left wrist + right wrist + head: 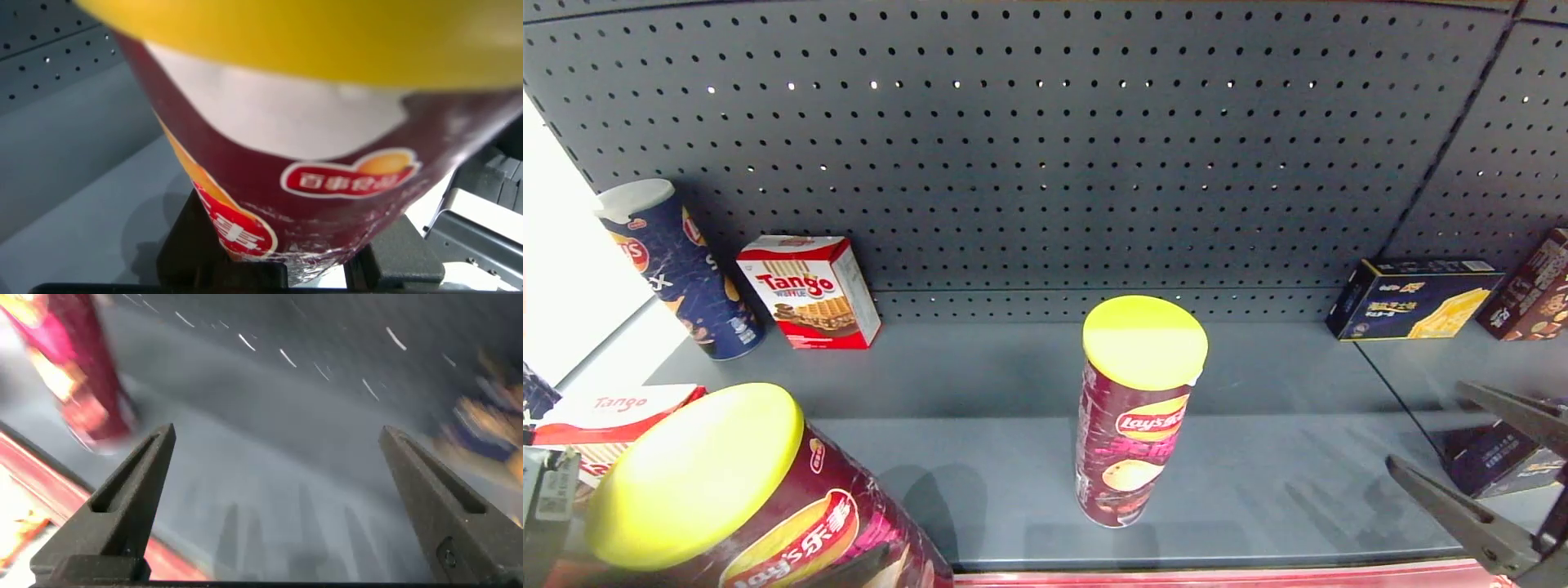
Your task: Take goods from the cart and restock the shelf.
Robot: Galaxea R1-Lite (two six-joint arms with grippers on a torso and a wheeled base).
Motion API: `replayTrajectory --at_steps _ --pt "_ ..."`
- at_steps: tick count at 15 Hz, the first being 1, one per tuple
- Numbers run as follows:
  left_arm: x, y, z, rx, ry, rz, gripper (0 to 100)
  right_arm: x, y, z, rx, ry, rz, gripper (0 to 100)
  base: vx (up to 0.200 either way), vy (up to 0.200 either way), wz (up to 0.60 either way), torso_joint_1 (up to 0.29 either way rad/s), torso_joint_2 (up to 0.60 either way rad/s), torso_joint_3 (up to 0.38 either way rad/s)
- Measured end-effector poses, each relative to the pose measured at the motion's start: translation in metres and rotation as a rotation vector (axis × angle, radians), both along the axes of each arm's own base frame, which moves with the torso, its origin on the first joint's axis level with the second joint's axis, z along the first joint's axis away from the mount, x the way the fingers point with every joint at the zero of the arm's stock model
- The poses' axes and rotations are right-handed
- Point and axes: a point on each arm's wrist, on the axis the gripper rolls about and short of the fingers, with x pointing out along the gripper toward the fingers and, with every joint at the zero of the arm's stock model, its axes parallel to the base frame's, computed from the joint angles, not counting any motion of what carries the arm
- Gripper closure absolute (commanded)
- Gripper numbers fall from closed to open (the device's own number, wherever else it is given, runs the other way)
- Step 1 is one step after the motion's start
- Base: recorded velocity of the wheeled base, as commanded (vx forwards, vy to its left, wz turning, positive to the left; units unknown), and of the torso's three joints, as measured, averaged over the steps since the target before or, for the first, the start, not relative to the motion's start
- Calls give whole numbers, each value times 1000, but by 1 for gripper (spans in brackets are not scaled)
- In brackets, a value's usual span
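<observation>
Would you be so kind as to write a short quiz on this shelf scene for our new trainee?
1. True or false: the right gripper is open and empty.
2. The standing can in the middle of the shelf has a lid that is: A) white B) yellow C) red.
3. Fill in: the held can sits in the ___ gripper.

Key: 1 true; 2 B; 3 left gripper.
</observation>
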Motion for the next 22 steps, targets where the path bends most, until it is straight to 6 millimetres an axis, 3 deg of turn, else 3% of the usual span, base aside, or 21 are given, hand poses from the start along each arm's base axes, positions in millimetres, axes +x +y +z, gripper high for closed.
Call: replayTrajectory --at_steps 5,10,13,16,22 --pt "0 0 3 -7 -10 -3 100 -65 -30 -34 -29 138 -343 0 0 0 0 0 0 0" --pt "0 -1 4 -6 -16 -4 100 -111 -46 -79 65 161 -427 0 0 0 0 0 0 0" --pt "0 0 2 0 -15 -4 100 -118 -47 -85 98 101 -335 0 0 0 0 0 0 0" --pt "0 0 1 3 -13 -4 100 -121 -43 -89 86 96 -114 0 0 0 0 0 0 0" --pt "0 -1 4 -2 -23 -11 100 -120 -45 -93 142 142 -143 0 0 0 0 0 0 0"
